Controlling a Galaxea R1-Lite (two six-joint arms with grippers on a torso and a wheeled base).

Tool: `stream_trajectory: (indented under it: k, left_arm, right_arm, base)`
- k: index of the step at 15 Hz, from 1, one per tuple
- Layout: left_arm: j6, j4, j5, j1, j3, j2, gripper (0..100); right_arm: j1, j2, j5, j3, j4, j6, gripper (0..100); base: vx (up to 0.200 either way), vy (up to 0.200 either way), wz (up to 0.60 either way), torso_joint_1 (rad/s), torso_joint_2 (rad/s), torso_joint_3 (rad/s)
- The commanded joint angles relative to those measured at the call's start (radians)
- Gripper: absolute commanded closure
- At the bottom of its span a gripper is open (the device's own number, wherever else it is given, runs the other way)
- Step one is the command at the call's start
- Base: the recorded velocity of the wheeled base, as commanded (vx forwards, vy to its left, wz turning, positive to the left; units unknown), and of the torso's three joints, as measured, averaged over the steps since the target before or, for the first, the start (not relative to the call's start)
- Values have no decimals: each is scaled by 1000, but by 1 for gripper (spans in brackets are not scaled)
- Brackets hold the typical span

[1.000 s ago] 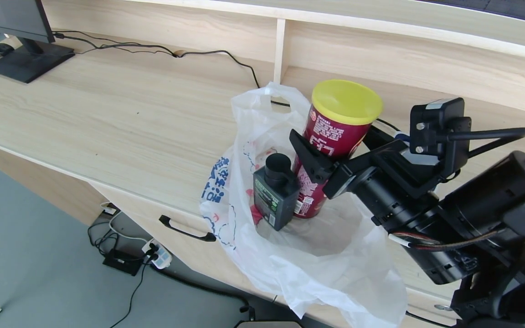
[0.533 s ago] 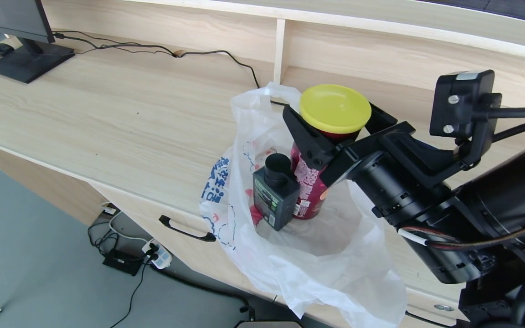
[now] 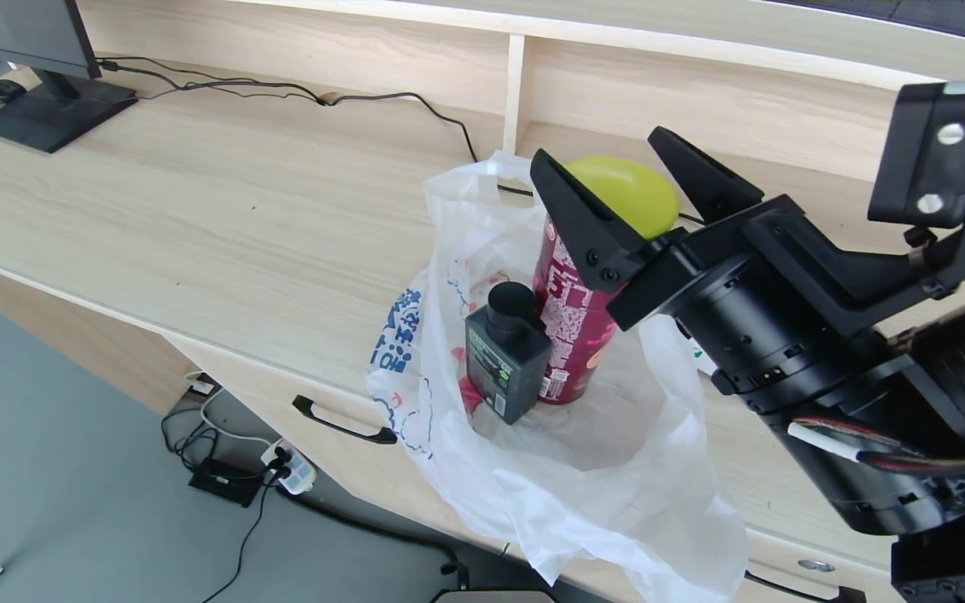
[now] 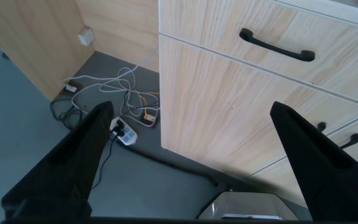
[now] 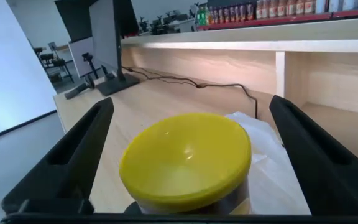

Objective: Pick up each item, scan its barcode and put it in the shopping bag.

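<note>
A red can (image 3: 570, 327) with a yellow lid (image 3: 625, 193) stands upright inside the white plastic shopping bag (image 3: 583, 494) on the wooden counter. A dark green box-shaped bottle with a black cap (image 3: 503, 352) stands against the can's left side in the bag. My right gripper (image 3: 601, 151) is open, its two fingers spread on either side of the lid and clear of it. In the right wrist view the lid (image 5: 185, 158) lies just below the open right gripper (image 5: 191, 106). My left gripper (image 4: 191, 107) is open and holds nothing, low in front of the counter's drawers.
A monitor (image 3: 22, 50) stands at the counter's far left, with a black cable (image 3: 281, 88) running along the back wall to the bag. A shelf divider (image 3: 514, 84) rises behind the bag. Below the counter are a drawer handle (image 3: 340, 423) and a power strip (image 3: 286, 469) with cables.
My right gripper set the tilted can upright in the bag and rose back above the lid.
</note>
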Motion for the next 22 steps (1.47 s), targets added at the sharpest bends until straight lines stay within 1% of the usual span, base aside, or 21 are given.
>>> stream_trajectory:
  k: [1,3,5,6,7,10,12,14,16,19,22]
  left_arm:
    - [1,0,0,0,0,2,0]
    - [1,0,-1,0,0,2,0]
    - [1,0,0,0,0,2,0]
    - [1,0,0,0,0,2,0]
    - [-1,0,0,0,0,2,0]
    - [1,0,0,0,0,2,0]
    - [1,0,0,0,0,2,0]
    - [1,0,0,0,0,2,0]
    - [1,0,0,0,0,2,0]
    - [1,0,0,0,0,2,0]
    - [1,0,0,0,0,2,0]
  right_arm:
    - [-1,-24,0,-10,-1,1,0]
    - [-11,-46,-2,-51,-1,3,0]
    - [-91,-83,-34,-76,-1,0,0]
    - [-94,-83,-34,-76,-1,0,0]
    - [-155,-109,-39,7,-1,10,0]
    - [-287,-159,-37,332,-1,12,0]
    - [-358,-166,-37,461,-1,14,0]
    - [-363,-159,-37,585,-1,38,0]
    - [-336,-167,-37,726,4,87,0]
    - [-336,-164,-37,726,9,99,0]
    - [-340,-224,-37,726,7,96,0]
  base:
    - [0,0,0,0,0,0]
    - [0,0,0,0,0,0]
    - [0,0,0,0,0,0]
    - [0,0,0,0,0,0]
    - [0,0,0,0,0,0]
    - [0,0,0,0,0,0]
    - [0,0,0,0,0,0]
    - [0,0,0,0,0,0]
    - [0,0,0,0,0,0]
    - [0,0,0,0,0,0]
    - [0,0,0,0,0,0]
